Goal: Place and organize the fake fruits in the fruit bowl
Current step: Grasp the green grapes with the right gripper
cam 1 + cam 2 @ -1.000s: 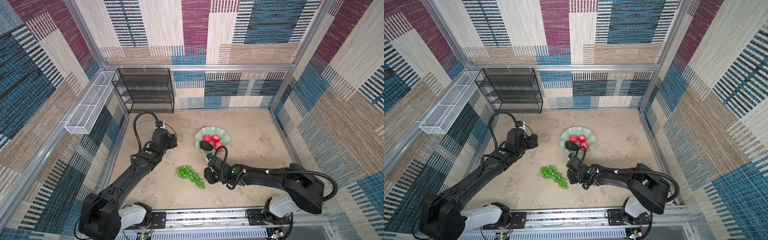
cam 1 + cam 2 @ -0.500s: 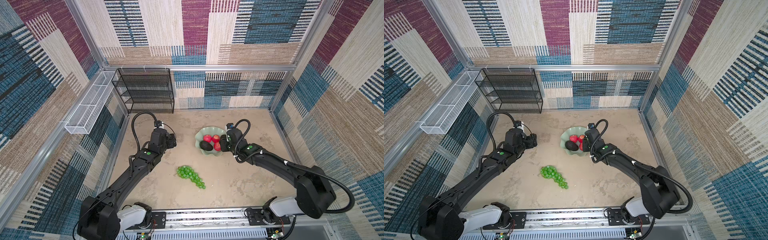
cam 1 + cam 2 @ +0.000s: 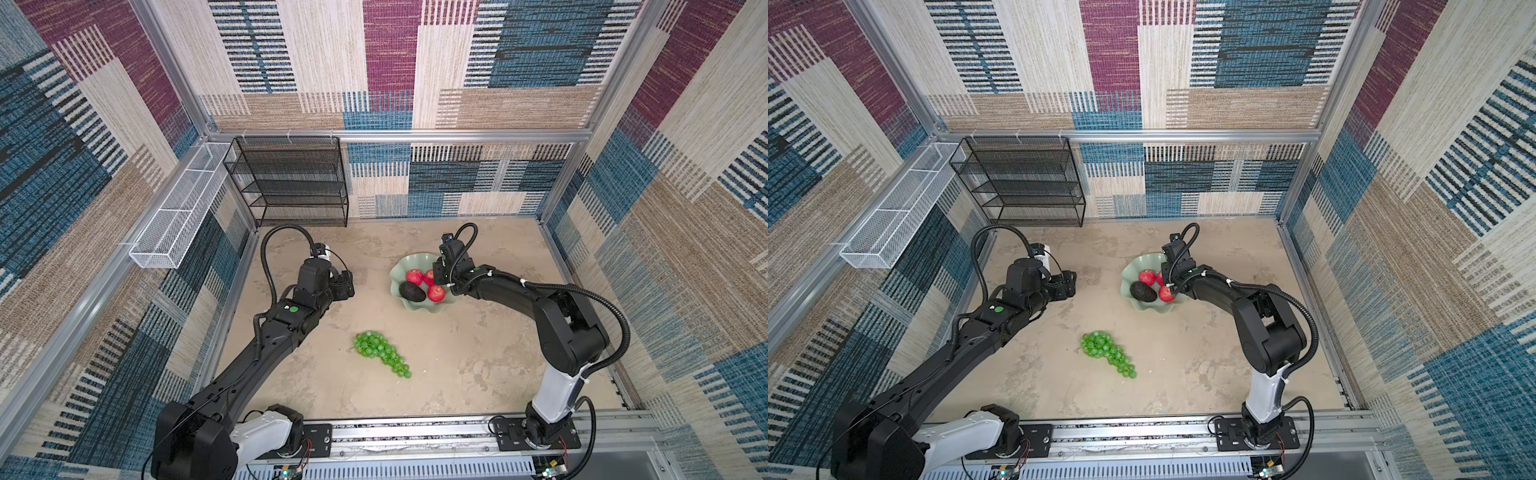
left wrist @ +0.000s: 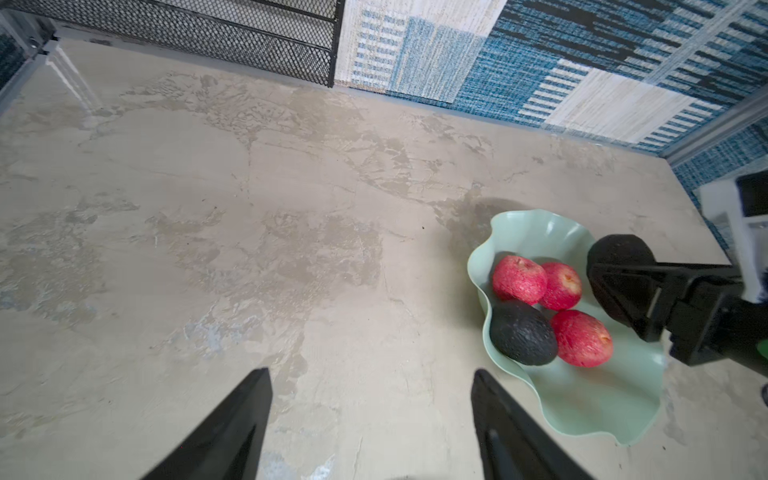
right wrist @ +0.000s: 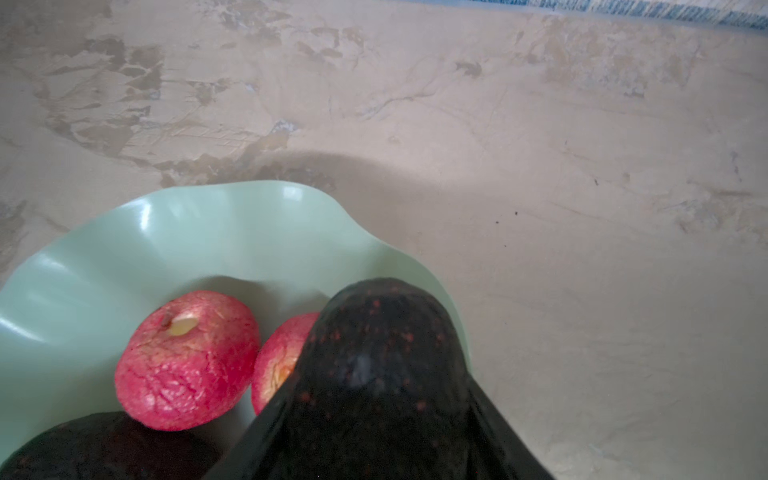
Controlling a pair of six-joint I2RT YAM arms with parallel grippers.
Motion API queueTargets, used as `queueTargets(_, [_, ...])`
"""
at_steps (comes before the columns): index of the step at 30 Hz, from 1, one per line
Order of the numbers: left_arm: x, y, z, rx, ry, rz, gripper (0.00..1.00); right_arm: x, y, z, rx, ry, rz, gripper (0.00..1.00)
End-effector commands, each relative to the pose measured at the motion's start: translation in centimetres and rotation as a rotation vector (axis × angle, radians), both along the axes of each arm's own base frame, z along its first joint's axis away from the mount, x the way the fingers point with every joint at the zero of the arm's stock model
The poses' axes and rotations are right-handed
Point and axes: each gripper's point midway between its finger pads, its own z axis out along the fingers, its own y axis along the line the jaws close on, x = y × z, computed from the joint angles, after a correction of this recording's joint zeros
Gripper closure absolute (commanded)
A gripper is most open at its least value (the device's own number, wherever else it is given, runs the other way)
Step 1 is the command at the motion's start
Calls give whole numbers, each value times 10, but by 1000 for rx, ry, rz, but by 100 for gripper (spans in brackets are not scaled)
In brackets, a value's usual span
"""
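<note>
In both top views the fruit bowl (image 3: 428, 308) (image 3: 1152, 307) is sitting on the table (image 3: 478, 365) right of centre, carrying three apples (image 3: 414, 276) and a lying avocado (image 3: 412, 291). The grapes (image 3: 380, 352) are lying on the bare table nearer the front, well apart from the bowl. The right gripper (image 3: 437, 272) is reaching over the bowl's right rim, its jaws hidden under the wrist, and the left gripper (image 3: 345, 286) is hovering left of the bowl. A black mesh rack (image 3: 291, 183) is standing against the back wall. In the left wrist view the left gripper's fingers (image 4: 232, 432) are standing wide apart over bare table, holding nothing, and the right gripper is clasping a gripped avocado (image 4: 619, 253) at the bowl's rim, near the apples. In the right wrist view the right gripper's fingers (image 5: 266, 432) are lying against both flanks of the gripped avocado, which is hanging over the bowl's rim next to two apples.
</note>
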Motion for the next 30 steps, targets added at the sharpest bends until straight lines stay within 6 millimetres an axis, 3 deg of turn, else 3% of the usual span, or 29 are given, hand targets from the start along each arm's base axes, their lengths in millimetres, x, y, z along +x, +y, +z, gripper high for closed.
queueTargets(1, [-7, -25, 14, -49, -18, -152, 21, 4, 0, 10, 29, -36, -14, 28])
queueTargets(4, [-15, -44, 27, -86, -30, -273, 21, 2, 2, 29, 56, -69, -1, 19])
queueTargets(7, [-24, -55, 44, -93, -51, -370, 21, -11, 16, 55, 140, -105, 89, 14])
queueTargets(10, [-36, -65, 61, -104, -90, -472, 21, -47, 50, 74, 231, -129, 303, 11])
queueTargets(13, [-49, -74, 75, -120, -136, -557, 21, -106, 99, 81, 254, -159, 575, 8])
queueTargets(17, [-57, -77, 82, -150, -182, -596, 21, -183, 152, 57, 289, -117, 834, 6])
queueTargets(20, [-63, -80, 89, -174, -210, -623, 21, -216, 177, 31, 296, -49, 909, 5])
queueTargets(25, [-77, -81, 95, -193, -244, -660, 21, -240, 204, 1, 288, 3, 954, 4])
queueTargets(30, [-86, -78, 94, -201, -251, -663, 21, -235, 217, -28, 242, 41, 902, 4])
